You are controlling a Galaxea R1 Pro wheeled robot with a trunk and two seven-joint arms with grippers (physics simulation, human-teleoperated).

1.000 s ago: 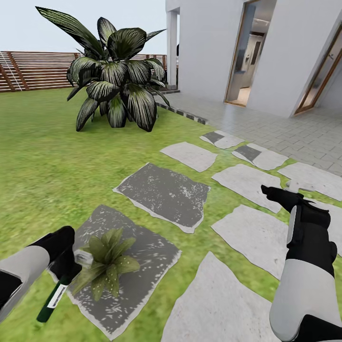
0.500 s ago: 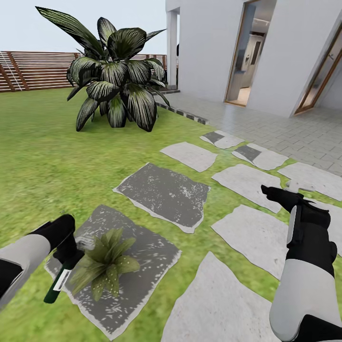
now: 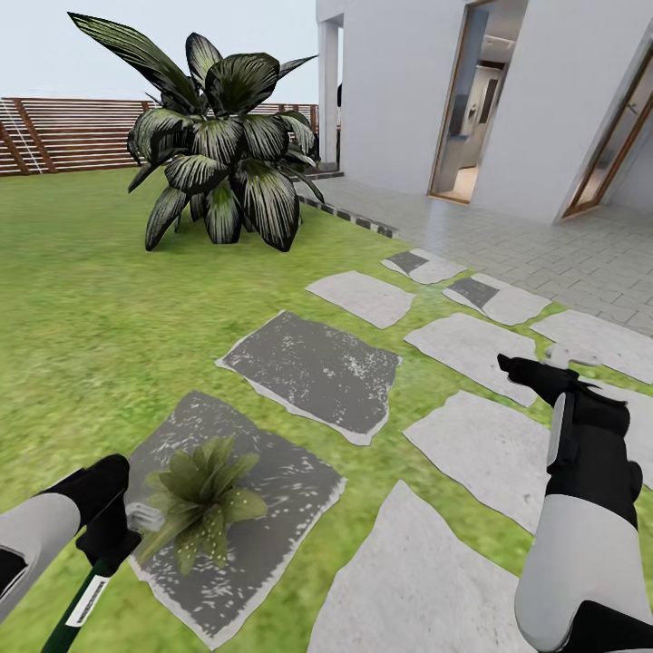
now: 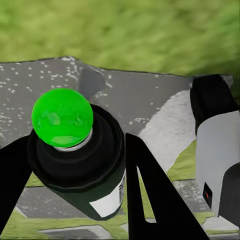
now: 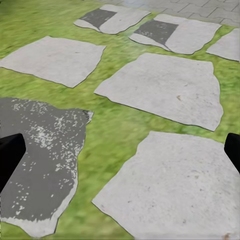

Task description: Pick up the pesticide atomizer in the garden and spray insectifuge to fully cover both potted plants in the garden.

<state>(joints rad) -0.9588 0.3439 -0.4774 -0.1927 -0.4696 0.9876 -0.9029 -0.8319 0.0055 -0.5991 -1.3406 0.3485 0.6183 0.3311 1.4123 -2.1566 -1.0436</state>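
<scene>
Down at the left, the left pincer is pinching the pesticide atomizer, its two dark fingers pressed against the sides of the dark bottle. In the head view the bottle hangs slanted below the pincer, its white label band showing, over the grass just off the left edge of a dark speckled stepping stone. From the left wrist camera the atomizer is seen end on, and the cap facing the lens reads bright green there, with a patch of white label lower down the body.

One potted plant, a low rosette of pointed green leaves with pale speckles, sits on that dark stone near its left edge, just beside the pincer and apart from the bottle. A pale grey bit at its left base could be the pot; I cannot say for sure.

The right pincer hovers over the lighter stepping stones on the right, holding nothing; in the right wrist view its fingertips sit at opposite sides of the picture, spread wide.

Farther back on the grass stands a big striped-leaf plant, with a brown slatted fence behind it and the white house and grey paving to the right.
</scene>
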